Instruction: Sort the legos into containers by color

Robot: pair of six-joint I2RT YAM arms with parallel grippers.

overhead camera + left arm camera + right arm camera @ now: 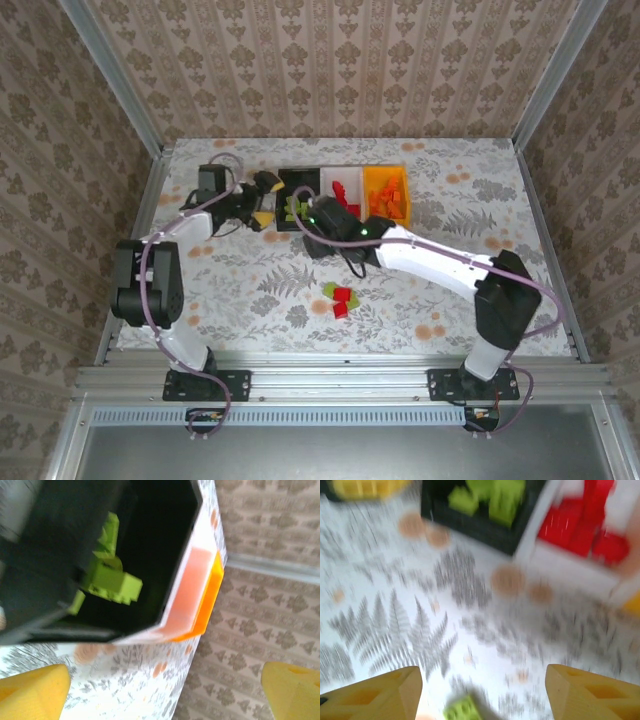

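Both agape: left pincer (165,695) empty, right pincer (482,680) near a blurred (cut-off) green lego (464,711).

Loose legos (341,298) lie before the containers (345,170)

Green blocks (297,208) are sitting in the black bin (300,172), red blocks (342,190) in the white bin (334,177), orange blocks (390,200) in the orange bin (385,170), on a grey-fern-patterned white table (250,280).
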